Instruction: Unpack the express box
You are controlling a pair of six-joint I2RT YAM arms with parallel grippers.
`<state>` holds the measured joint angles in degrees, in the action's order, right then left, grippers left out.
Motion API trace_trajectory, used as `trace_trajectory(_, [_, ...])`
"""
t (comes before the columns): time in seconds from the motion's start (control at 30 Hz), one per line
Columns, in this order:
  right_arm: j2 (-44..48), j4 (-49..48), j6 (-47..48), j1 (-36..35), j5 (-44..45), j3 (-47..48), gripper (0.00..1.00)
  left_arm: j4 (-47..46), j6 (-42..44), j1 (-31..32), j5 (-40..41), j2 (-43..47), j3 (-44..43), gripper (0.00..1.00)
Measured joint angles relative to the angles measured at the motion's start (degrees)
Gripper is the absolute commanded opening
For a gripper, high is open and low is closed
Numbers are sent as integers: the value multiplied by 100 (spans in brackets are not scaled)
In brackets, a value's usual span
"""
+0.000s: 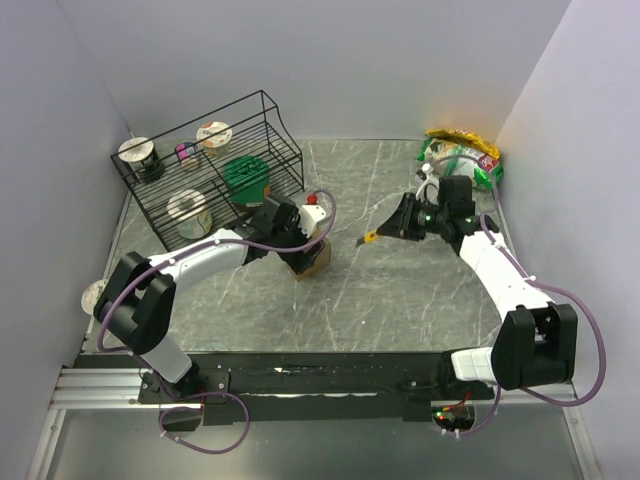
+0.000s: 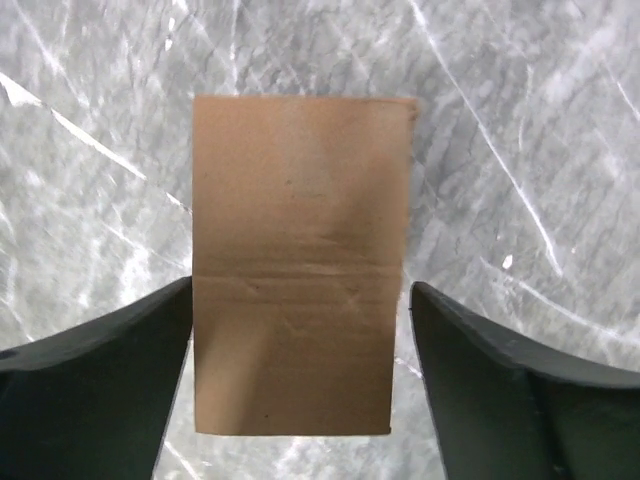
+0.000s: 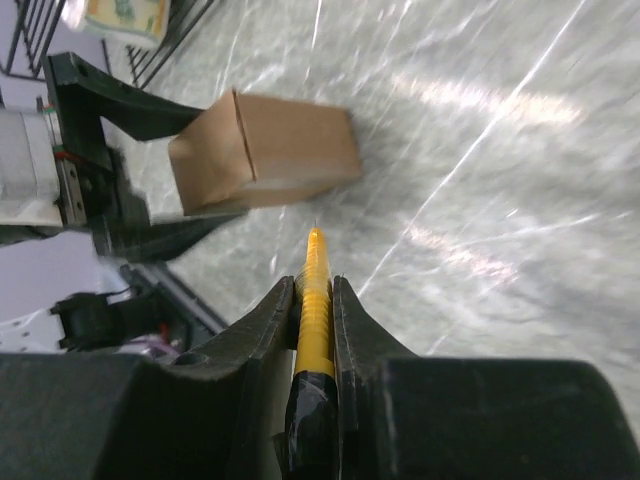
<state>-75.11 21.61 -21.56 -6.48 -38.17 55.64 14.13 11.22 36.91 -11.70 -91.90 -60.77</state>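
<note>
The express box (image 1: 316,260) is a small plain brown carton near the table's middle. My left gripper (image 1: 303,248) reaches down over it. In the left wrist view the box (image 2: 300,250) fills the space between the two dark fingers (image 2: 110,350), whose tips stand open at its two sides. My right gripper (image 1: 398,224) is to the right of the box, shut on a yellow and black knife (image 1: 370,237) that points left at it. In the right wrist view the knife (image 3: 315,290) sits between my fingers, its tip just short of the box (image 3: 265,150).
A black wire rack (image 1: 262,98) with cups and lidded tubs stands at the back left. A green and yellow snack bag (image 1: 462,150) lies at the back right corner. A small round object (image 1: 95,295) lies at the left edge.
</note>
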Motion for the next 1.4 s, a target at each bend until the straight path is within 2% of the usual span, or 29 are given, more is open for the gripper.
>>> trace_trajectory(0.1, [-35,92,260,26,136,337,0,286,118,57,-105,-17,-275,97])
trace_trajectory(0.33, [-83,116,627,31,442,809,0,874,175,195,-317,-221,-1534,97])
trace_trajectory(0.53, [-76,175,713,142,501,813,0,1812,223,151,-514,-1362,-2697,97])
trace_trajectory(0.63, [-46,199,737,306,525,813,0,2249,208,122,-603,-1906,-2876,99])
trace_trajectory(0.77, [170,205,737,544,562,769,0,2778,155,92,-605,-2286,-2953,87])
trace_trajectory(0.8, [238,208,737,570,564,752,0,2868,146,90,-603,-2328,-3005,79])
trace_trajectory(0.9, [492,208,737,706,562,645,0,3060,173,90,-649,-2382,-3147,69])
trace_trajectory(0.97, [562,203,737,754,562,616,0,3136,210,90,-710,-2376,-3195,67])
trace_trajectory(1.1, [553,247,796,780,595,629,0,2981,264,79,-931,-2214,-3014,66])
trace_trajectory(1.2, [511,439,1012,787,726,807,0,2393,247,63,-1252,-1648,-2334,65])
trace_trajectory(1.27, [444,562,1191,791,846,1043,0,1864,153,61,-1410,-1178,-1814,64])
trace_trajectory(1.4, [319,800,1558,793,1176,1528,0,144,-153,61,-1609,-289,-826,66])
